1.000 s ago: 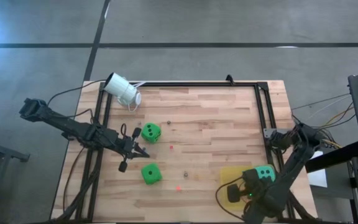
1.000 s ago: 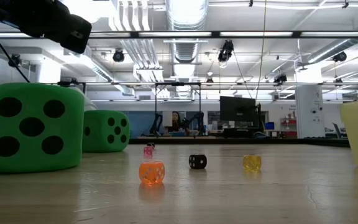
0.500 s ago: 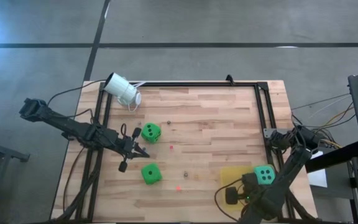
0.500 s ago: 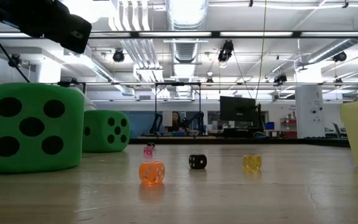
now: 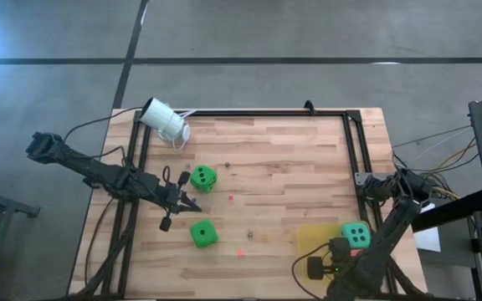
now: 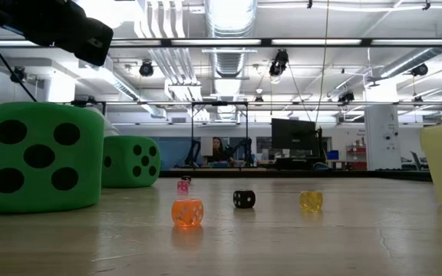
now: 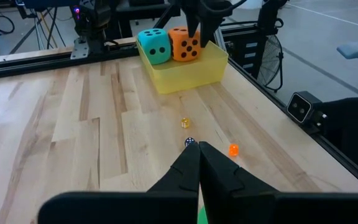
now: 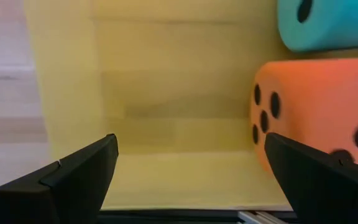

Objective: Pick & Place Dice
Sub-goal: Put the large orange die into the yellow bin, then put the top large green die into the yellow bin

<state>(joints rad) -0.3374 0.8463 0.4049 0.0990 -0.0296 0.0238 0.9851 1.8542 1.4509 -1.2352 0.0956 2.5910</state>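
Hovering: right tool (image 8: 188, 171) spread wide | orange die (image 8: 316, 118) beside one finger, ungripped

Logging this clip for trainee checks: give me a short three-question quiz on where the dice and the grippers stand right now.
1. True or false: the teal soft cube die and the orange-red soft cube die sit in the yellow plastic tray.
2. How many bright green soft cube dice lie on the wooden table outside the tray? A one, B two, C three.
3. Fill in: over the tray, the right gripper has its jaws ___.
Key: 1 true; 2 B; 3 open.
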